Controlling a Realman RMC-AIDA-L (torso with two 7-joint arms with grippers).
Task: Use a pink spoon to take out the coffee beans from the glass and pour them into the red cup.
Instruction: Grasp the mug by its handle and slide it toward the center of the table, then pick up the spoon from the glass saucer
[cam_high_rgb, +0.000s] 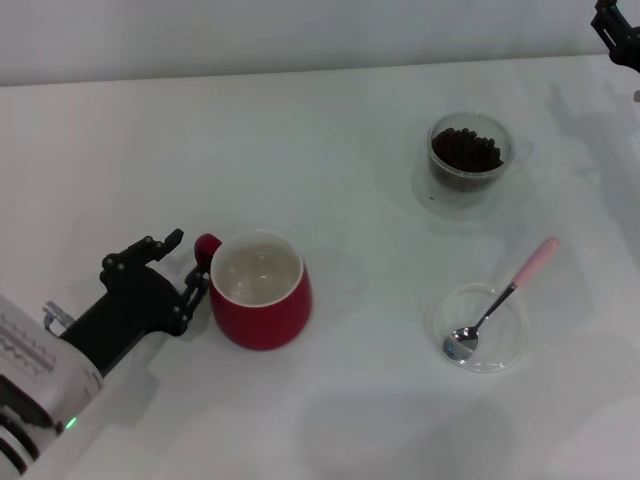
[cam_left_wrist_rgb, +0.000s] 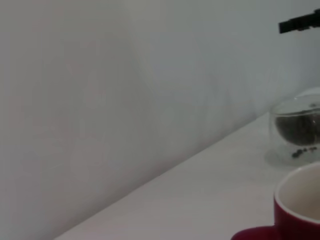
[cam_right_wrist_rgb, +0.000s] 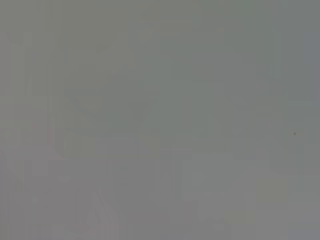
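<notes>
My left gripper (cam_high_rgb: 192, 268) sits at the near left of the white table (cam_high_rgb: 330, 170), its black fingers only slightly open by the red cup's small loop handle; whether they touch it I cannot tell; the red cup (cam_high_rgb: 262, 291) stands upright just beside them, its white inside bare. My right gripper (cam_high_rgb: 618, 30) hangs at the far right corner of the head view, cut off by the edge, so I cannot tell how its fingers stand. The table runs back to a plain pale wall. The glass (cam_high_rgb: 470, 160) with the coffee beans (cam_high_rgb: 466, 149) stands far right; nearer me the pink spoon (cam_high_rgb: 502, 301) lies with its bowl in a shallow clear dish (cam_high_rgb: 487, 328), handle out over the rim. My left wrist view adds the cup's rim (cam_left_wrist_rgb: 299, 207), the glass (cam_left_wrist_rgb: 298, 131) side-on and a few loose beans by its foot; the right wrist view is only flat grey.
</notes>
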